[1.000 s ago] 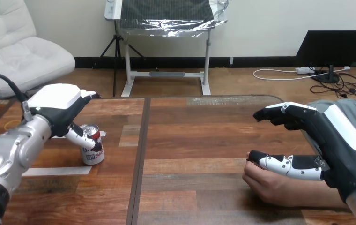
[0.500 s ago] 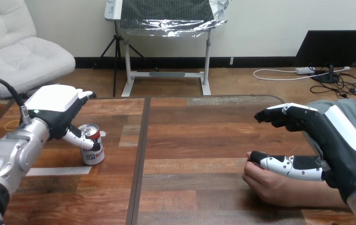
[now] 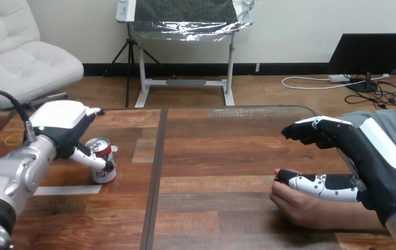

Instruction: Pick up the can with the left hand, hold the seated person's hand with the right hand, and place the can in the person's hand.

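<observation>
Can (image 3: 105, 174) first: we see it standing upright on the wooden surface (image 3: 211, 151), on the left panel, just left of the dark seam (image 3: 157, 172) that runs toward us. A strip of white tape (image 3: 65, 190) lies flat on the wood just in front of it.

The left hand (image 3: 63, 127) comes in from the lower left and sits against the can's left side. Its thumb (image 3: 93, 158) slants down across the can's front, with the tip at the label. Its fingers (image 3: 93, 111) reach out straight above and behind the can's top. We read this hand as spread around the can, not closed on it, and the can's base rests on the wood.

On the right, the person's hand (image 3: 300, 204) lies low on the surface near the front edge, knuckles toward the middle. The right hand (image 3: 365, 156) hangs over it from the right side. Its thumb (image 3: 316, 182) stretches along the top of the person's hand, with the tip touching the person's fingers. Its own fingers (image 3: 310, 127) arch forward well above, leaving a wide gap down to the thumb. We see nothing gripped there: the hand is spread, and only the thumb is in contact.

The can and the person's hand are well apart, at opposite sides of the surface.
</observation>
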`<state>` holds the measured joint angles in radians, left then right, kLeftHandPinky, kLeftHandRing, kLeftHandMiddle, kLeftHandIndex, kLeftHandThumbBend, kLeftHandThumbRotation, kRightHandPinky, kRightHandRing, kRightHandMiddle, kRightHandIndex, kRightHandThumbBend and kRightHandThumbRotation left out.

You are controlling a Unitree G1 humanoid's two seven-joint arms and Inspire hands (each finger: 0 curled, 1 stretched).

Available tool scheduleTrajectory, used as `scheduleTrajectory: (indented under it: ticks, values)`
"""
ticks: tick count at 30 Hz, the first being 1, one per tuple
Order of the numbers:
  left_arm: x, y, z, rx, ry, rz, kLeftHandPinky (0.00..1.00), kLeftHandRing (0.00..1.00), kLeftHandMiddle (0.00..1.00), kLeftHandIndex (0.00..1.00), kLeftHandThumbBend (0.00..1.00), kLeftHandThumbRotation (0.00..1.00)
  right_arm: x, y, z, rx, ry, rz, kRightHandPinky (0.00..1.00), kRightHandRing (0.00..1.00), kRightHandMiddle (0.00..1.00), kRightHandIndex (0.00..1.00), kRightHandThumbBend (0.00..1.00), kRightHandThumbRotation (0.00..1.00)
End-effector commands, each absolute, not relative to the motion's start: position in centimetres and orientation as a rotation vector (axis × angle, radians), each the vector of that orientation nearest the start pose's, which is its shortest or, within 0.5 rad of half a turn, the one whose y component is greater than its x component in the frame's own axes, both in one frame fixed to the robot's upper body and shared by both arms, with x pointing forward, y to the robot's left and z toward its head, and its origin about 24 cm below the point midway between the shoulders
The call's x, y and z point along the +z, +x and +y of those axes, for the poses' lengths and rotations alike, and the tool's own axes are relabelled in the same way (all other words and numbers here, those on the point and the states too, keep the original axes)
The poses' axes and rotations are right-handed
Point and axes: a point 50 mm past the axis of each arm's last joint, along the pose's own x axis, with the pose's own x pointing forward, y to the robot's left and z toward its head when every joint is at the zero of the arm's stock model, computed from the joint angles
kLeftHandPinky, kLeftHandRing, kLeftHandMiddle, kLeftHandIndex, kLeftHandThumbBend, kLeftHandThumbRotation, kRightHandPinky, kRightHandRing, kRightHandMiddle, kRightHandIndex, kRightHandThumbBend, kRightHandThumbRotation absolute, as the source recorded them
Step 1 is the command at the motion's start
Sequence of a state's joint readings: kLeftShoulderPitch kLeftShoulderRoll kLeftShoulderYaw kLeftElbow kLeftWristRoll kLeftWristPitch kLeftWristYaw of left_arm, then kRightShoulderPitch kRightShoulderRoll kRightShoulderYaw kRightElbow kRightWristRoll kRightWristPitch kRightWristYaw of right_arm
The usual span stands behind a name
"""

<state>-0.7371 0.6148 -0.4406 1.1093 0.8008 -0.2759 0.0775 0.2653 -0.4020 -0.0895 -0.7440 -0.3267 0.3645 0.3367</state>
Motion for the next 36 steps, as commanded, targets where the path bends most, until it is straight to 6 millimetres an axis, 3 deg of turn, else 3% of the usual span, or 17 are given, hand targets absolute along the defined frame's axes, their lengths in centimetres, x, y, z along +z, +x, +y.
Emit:
scheduleTrajectory:
  ticks: [1, 17, 36]
  values:
    - [7.6, 36.9, 25.3, -0.232, 1.544, 0.141, 0.89, 0.92, 0.94, 0.92, 0.86, 0.48, 15.8, 19.2, -20.0, 0.132, -0.787, -0.142, 0.8, 0.77, 0.75, 0.69, 0.65, 0.0]
    - [6.1, 36.6, 25.0, -0.214, 1.477, 0.178, 0.85, 0.9, 0.93, 0.91, 0.86, 0.44, 16.1, 19.1, -20.1, 0.141, -0.82, -0.143, 0.79, 0.77, 0.75, 0.69, 0.66, 0.0]
    - [5.2, 36.4, 24.5, -0.206, 1.416, 0.204, 0.83, 0.91, 0.93, 0.91, 0.85, 0.47, 16.1, 19.1, -20.1, 0.155, -0.836, -0.132, 0.78, 0.76, 0.74, 0.69, 0.67, 0.0]
